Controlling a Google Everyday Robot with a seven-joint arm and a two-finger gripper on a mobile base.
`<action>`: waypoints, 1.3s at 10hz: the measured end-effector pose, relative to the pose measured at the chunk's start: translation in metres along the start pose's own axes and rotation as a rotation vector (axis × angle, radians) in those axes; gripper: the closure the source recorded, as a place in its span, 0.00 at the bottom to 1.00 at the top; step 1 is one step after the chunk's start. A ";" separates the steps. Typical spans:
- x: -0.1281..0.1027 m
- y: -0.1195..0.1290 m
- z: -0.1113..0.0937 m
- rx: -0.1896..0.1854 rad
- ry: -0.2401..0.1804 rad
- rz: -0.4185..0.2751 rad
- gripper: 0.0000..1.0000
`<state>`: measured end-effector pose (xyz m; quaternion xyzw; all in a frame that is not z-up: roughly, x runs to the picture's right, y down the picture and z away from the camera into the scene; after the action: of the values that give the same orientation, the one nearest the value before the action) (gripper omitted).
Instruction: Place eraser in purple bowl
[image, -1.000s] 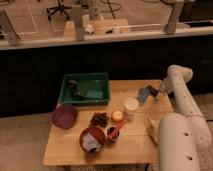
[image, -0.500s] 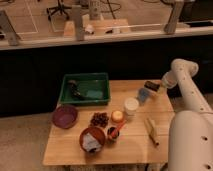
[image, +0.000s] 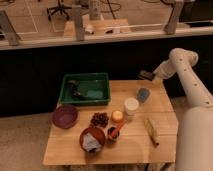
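Gripper (image: 148, 76) hangs above the table's (image: 70, 150) far right corner, clenched on a small dark oblong that I take to be the eraser (image: 144, 75); its outline merges with the fingers, so the hold is a judgement. The purple bowl (image: 65, 116) lies well away from the gripper, across the table toward the picture's left and nearer the front edge.

Risks: the carry to it crosses the green bin (image: 86, 89), and below the gripper stand a blue-grey piece (image: 143, 94) and a white cup (image: 131, 106). A low sweep could clip the cup or the bin's wall. A shallow pinch could let the eraser slip into the bin. A release short of the target could land it in the orange-brown bowl (image: 93, 139), which sits beside the purple one.

Count: one eraser, one purple bowl, one orange-brown bowl, one bin, one cup, one blue-grey piece.
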<state>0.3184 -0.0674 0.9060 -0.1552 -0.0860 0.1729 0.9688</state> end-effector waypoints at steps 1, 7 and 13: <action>-0.016 0.004 -0.001 -0.007 -0.011 -0.025 0.93; -0.164 0.064 -0.020 -0.067 -0.159 -0.318 0.93; -0.170 0.067 -0.020 -0.070 -0.166 -0.330 0.93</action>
<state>0.1447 -0.0745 0.8455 -0.1577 -0.1959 0.0206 0.9676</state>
